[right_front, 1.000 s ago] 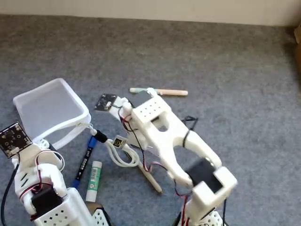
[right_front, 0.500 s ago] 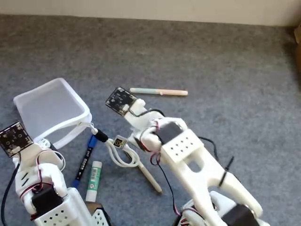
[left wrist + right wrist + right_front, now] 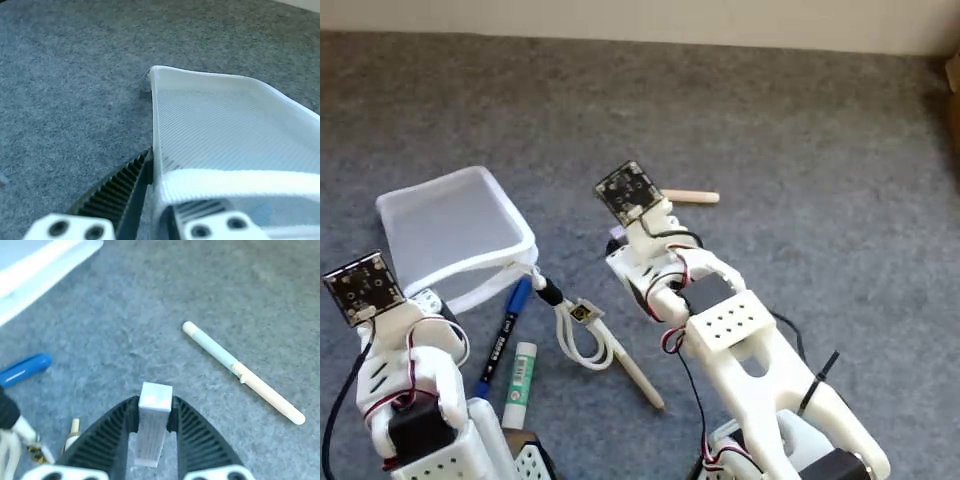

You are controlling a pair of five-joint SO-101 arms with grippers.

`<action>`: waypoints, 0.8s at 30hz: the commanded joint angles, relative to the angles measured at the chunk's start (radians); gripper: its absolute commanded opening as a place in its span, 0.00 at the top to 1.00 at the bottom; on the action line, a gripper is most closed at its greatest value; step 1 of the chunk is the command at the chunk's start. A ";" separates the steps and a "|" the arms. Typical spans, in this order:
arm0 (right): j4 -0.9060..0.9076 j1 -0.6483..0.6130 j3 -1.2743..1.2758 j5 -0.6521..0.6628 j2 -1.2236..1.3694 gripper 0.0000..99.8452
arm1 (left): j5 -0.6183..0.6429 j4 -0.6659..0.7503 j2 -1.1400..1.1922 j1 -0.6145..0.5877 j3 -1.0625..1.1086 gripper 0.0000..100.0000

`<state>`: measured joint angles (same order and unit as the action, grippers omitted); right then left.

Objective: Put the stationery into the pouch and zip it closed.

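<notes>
The white mesh pouch (image 3: 455,232) lies open at the left. My left gripper (image 3: 157,167) is shut on the pouch's near rim (image 3: 235,182). A black zipper pull with a white cord (image 3: 575,325) trails from the pouch. My right gripper (image 3: 152,405) hovers over the carpet at the middle, shut on a small pale block (image 3: 151,427). Just beyond it lies a green-and-cream pen (image 3: 240,371), also seen past the right wrist (image 3: 692,196). A blue pen (image 3: 505,328), a glue stick (image 3: 520,372) and a wooden pencil (image 3: 635,368) lie between the arms.
Grey carpet (image 3: 820,150) covers the whole work area, with open room to the right and at the back. A pale wall edge (image 3: 640,20) runs along the far side. The right arm's body (image 3: 760,380) stretches over the near right.
The right wrist has turned and its gripper has moved farther back over the middle. The pouch and the left gripper have shifted a little to the right.
</notes>
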<state>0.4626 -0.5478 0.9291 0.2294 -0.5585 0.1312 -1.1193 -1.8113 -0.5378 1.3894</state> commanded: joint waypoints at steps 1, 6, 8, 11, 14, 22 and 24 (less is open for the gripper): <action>-0.087 0.019 0.004 -0.041 -0.047 1.00 | -0.023 -0.026 -0.005 0.097 -0.108 0.99; -0.114 0.019 0.021 -0.046 -0.047 1.00 | -0.066 -0.029 -0.002 0.196 -0.134 0.99; -0.114 0.019 0.021 -0.046 -0.047 1.00 | -0.092 -0.041 -0.002 0.231 -0.156 0.99; -0.114 0.019 0.021 -0.046 -0.047 1.00 | -0.094 -0.078 -0.001 0.265 -0.219 0.99; -0.114 0.019 0.022 -0.046 -0.047 1.00 | -0.094 -0.114 0.001 0.294 -0.306 0.99; -0.114 0.021 0.022 -0.044 -0.047 1.00 | -0.091 -0.147 0.001 0.314 -0.421 0.99; -0.114 0.021 0.022 -0.044 -0.047 1.00 | -0.091 -0.147 0.002 0.315 -0.440 0.99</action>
<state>0.3736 -0.5416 0.9597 0.1941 -0.5585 0.0468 -1.2697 -1.8128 -0.2386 1.0226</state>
